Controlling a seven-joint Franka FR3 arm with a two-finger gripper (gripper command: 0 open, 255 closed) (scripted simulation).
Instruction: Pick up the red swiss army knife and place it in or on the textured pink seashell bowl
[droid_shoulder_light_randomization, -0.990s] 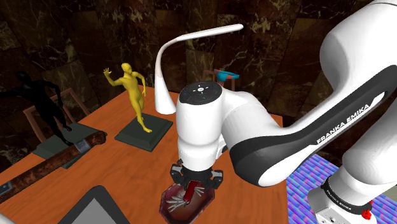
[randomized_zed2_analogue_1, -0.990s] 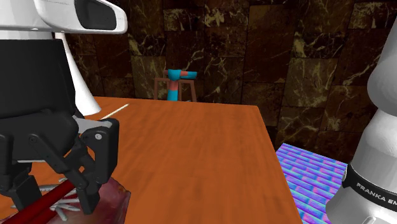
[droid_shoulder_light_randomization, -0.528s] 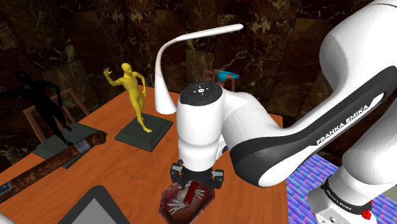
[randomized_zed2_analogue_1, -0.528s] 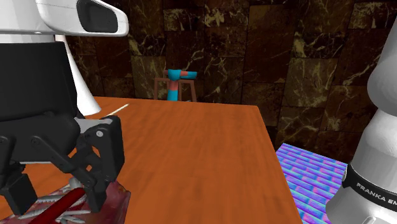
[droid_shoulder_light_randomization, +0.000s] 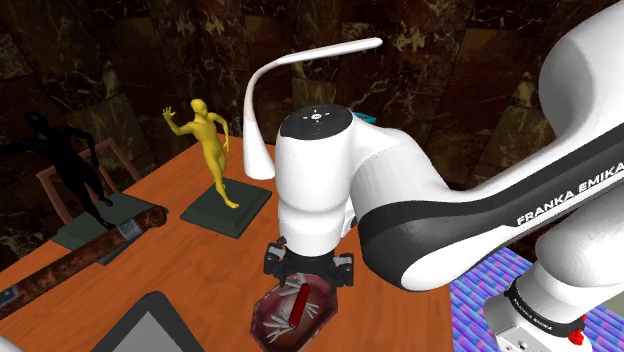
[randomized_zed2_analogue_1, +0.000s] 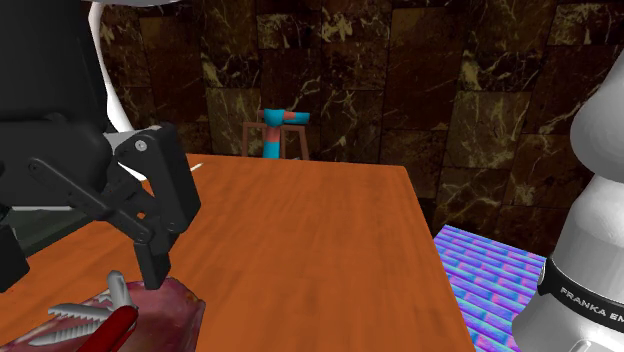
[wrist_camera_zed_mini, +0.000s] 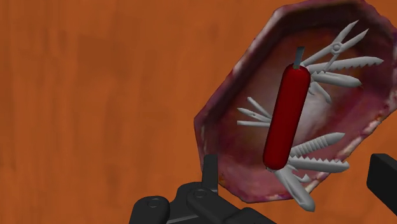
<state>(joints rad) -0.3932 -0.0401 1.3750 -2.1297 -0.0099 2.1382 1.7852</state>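
Observation:
The red swiss army knife (wrist_camera_zed_mini: 286, 118), its grey blades fanned out, lies inside the dark pink shell-shaped bowl (wrist_camera_zed_mini: 216, 127) on the wooden table. My black gripper (wrist_camera_zed_mini: 296, 175) hangs open just above it, fingers wide apart and touching nothing. From the shoulder view the knife (droid_shoulder_light_randomization: 296, 300) rests in the bowl (droid_shoulder_light_randomization: 262, 322) directly under the gripper (droid_shoulder_light_randomization: 308, 272). The second exterior view has the knife (randomized_zed2_analogue_1: 120, 322) in the bowl (randomized_zed2_analogue_1: 178, 305), with one finger (randomized_zed2_analogue_1: 155, 255) raised above the rim.
A yellow figurine (droid_shoulder_light_randomization: 207, 150) and a black figurine (droid_shoulder_light_randomization: 65, 165) stand on dark bases at the shoulder view's left, behind a long brown object (droid_shoulder_light_randomization: 80, 255). A white lamp (droid_shoulder_light_randomization: 262, 100) arches behind the arm. A dark tablet (droid_shoulder_light_randomization: 150, 325) lies near the bowl.
The fingers have spread from shut on the knife to wide apart. The knife has dropped into the bowl, and the hand has lifted a little above it.

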